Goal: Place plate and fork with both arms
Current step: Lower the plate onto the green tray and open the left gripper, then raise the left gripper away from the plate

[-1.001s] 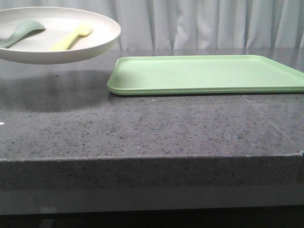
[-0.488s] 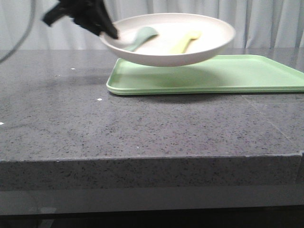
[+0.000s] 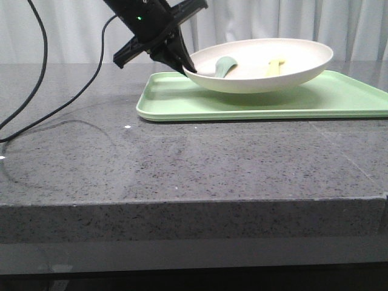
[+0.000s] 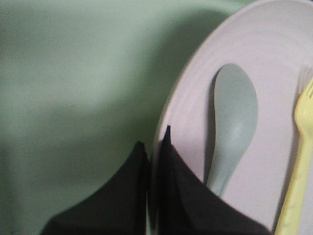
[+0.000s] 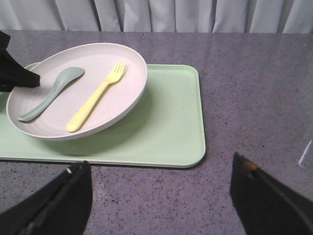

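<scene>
The left gripper (image 3: 187, 68) pinches the plate (image 3: 267, 73) rim over the green tray (image 3: 182, 103) (fork (image 5: 95, 105) inside); the right gripper (image 5: 159, 196) is spread wide.

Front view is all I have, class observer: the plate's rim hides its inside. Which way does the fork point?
Observer: In the right wrist view, the fork lies in the plate, tines toward the curtain.
Operator: How is the left gripper holding the plate?
Observer: The left gripper pinches the rim, one of its fingers inside, one outside.
Operator: Is the right gripper busy?
Observer: No, the right gripper is open over the table, beside the tray.
</scene>
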